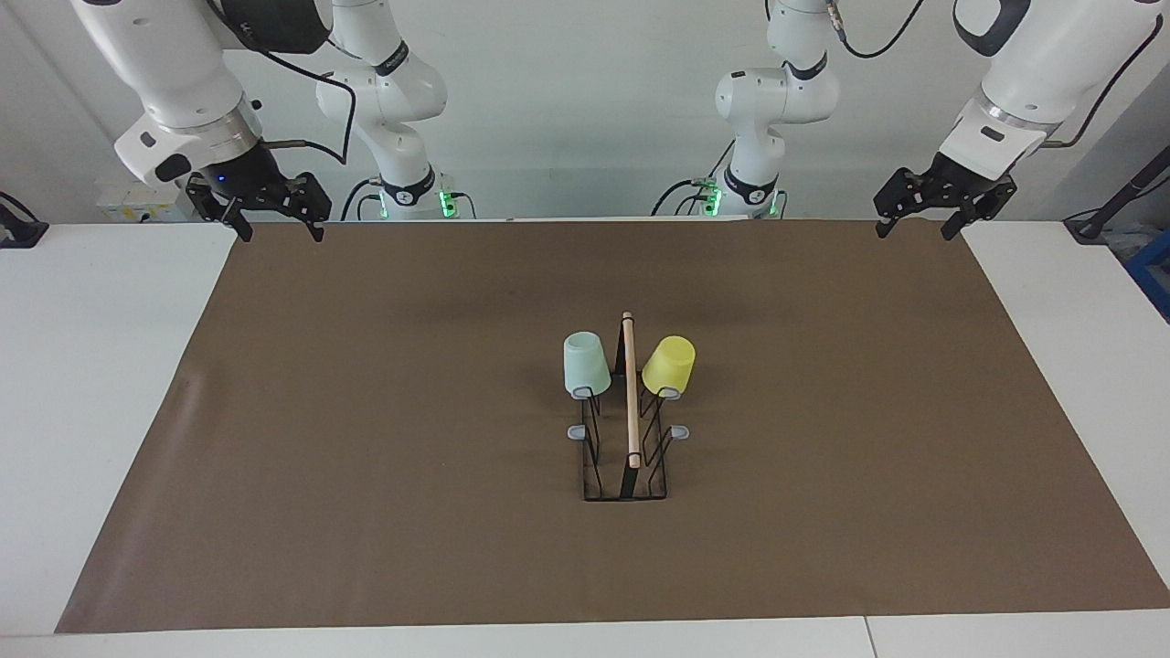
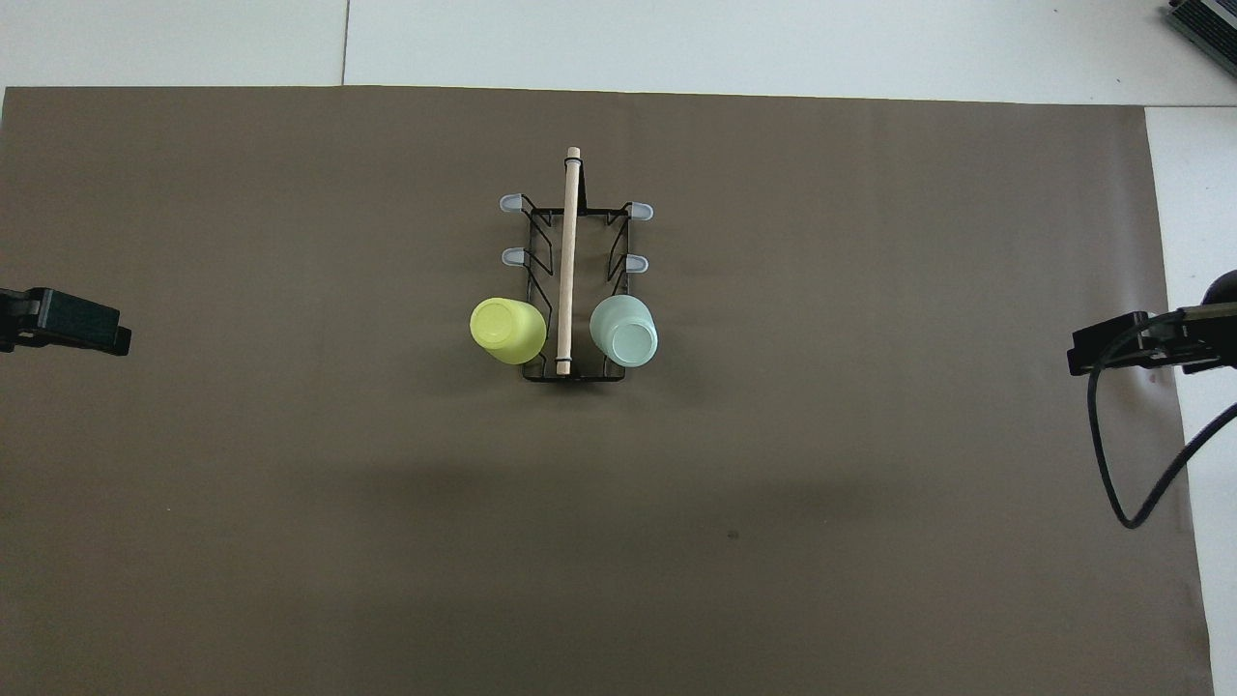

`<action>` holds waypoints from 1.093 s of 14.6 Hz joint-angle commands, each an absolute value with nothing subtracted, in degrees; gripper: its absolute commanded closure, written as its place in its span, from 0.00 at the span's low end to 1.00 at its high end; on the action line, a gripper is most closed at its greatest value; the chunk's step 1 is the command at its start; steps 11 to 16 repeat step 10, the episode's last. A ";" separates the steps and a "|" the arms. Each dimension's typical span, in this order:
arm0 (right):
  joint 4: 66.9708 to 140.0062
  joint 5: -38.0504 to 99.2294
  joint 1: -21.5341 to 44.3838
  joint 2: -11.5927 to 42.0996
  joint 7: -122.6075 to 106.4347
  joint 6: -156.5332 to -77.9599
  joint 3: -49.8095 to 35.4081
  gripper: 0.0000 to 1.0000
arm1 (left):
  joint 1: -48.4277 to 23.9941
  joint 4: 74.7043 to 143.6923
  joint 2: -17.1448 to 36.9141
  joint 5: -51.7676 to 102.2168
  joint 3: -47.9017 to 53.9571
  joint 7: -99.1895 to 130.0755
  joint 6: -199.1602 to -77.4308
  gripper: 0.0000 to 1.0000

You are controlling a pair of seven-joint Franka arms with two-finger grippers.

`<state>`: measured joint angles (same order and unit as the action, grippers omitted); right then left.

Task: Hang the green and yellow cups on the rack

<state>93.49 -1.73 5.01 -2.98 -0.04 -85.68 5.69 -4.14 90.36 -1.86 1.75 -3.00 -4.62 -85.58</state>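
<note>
The black wire rack (image 1: 629,457) with its wooden rod handle stands in the middle of the brown mat (image 1: 366,411). The mint green cup (image 1: 585,365) hangs upside down on the prong nearest the robots on the right arm's side. The yellow cup (image 1: 669,366) hangs likewise on the left arm's side. Both also show in the overhead view, the yellow cup (image 2: 506,331) and the green cup (image 2: 624,331) on the rack (image 2: 570,261). My left gripper (image 1: 914,230) is open and empty over the mat's side edge. My right gripper (image 1: 281,233) is open and empty over the opposite side edge.
The rack's other prongs (image 1: 576,431) carry nothing. White table (image 1: 101,384) borders the mat at both ends. A black cable (image 2: 1111,464) loops from the right arm over the mat's edge.
</note>
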 commanded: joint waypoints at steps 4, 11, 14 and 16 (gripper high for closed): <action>92.55 -1.67 4.66 -2.46 0.26 -84.99 5.89 0.00 | -0.98 92.20 -3.52 2.11 0.07 -5.54 -85.69 0.00; 92.55 -1.67 4.66 -2.46 0.26 -84.99 5.89 0.00 | -1.40 92.29 -3.60 2.20 -0.09 -5.45 -85.69 0.00; 92.55 -1.67 4.66 -2.46 0.26 -84.99 5.89 0.00 | -1.40 92.29 -3.60 2.20 -0.09 -5.45 -85.69 0.00; 92.55 -1.67 4.66 -2.46 0.26 -84.99 5.89 0.00 | -1.40 92.29 -3.60 2.20 -0.09 -5.45 -85.69 0.00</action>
